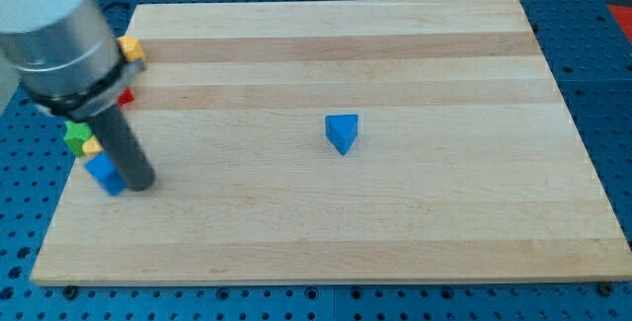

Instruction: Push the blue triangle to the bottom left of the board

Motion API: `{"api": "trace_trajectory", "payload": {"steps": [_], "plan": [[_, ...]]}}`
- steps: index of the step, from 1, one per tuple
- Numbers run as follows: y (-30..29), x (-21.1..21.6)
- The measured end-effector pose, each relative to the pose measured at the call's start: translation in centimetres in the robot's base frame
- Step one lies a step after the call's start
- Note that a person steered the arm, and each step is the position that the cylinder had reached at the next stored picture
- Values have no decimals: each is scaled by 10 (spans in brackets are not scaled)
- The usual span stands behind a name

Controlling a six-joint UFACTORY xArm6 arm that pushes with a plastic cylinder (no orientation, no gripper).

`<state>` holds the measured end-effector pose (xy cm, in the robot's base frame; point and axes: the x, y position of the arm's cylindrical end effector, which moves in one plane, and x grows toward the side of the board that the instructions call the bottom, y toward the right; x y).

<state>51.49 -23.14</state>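
The blue triangle [342, 132] lies near the middle of the wooden board [326, 232], pointing toward the view's bottom. My tip [140, 183] rests on the board at the view's left, far to the left of the triangle and a little lower. It stands right beside a blue block [103, 174], which is on its left; I cannot tell if they touch.
A cluster of small blocks sits along the board's left edge, partly hidden by the arm: a yellow one [131, 48] at the top, a red one [126, 96], a green one [76, 136] and a yellow one [91, 147].
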Motion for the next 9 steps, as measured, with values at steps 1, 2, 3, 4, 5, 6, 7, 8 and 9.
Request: {"api": "trace_trajectory", "payload": {"steps": [1,2,3,4,5,6,7,8,9], "plan": [[-10,5],[2,9],[39,6],[96,-17],[156,-54],[211,-101],[274,-122],[299,-99],[290,-67]]}}
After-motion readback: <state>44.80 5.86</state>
